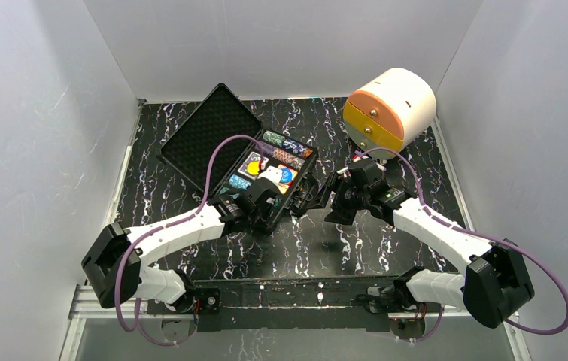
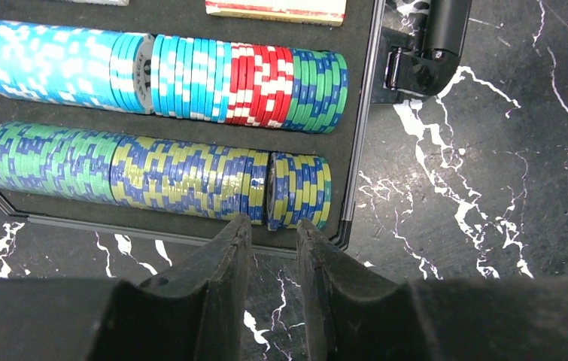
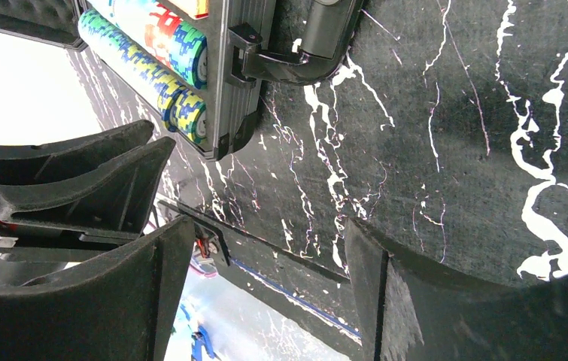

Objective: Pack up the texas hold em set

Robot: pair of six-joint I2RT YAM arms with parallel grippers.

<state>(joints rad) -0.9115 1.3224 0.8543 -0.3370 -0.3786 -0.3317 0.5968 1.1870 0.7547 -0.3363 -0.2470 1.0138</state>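
Observation:
The texas hold em set's black case (image 1: 209, 135) lies open at the back left, lid tilted back, tray filled with chips, cards and round buttons. In the left wrist view two chip rows (image 2: 160, 71) (image 2: 153, 169) fill the foam slots, with a short blue-yellow stack (image 2: 299, 188) at the lower row's right end and the card deck (image 2: 277, 9) above. My left gripper (image 2: 274, 226) hovers at the case's near rim (image 2: 153, 229), slightly open and holding nothing. My right gripper (image 3: 265, 237) stands wide open and empty, right of the case handle (image 3: 326, 37).
A cream-and-orange round drawer box (image 1: 390, 109) stands at the back right. Grey walls close in three sides. The two grippers (image 1: 265, 203) (image 1: 341, 197) are close together near the case's right corner. The table's front edge (image 3: 303, 297) shows under the right gripper.

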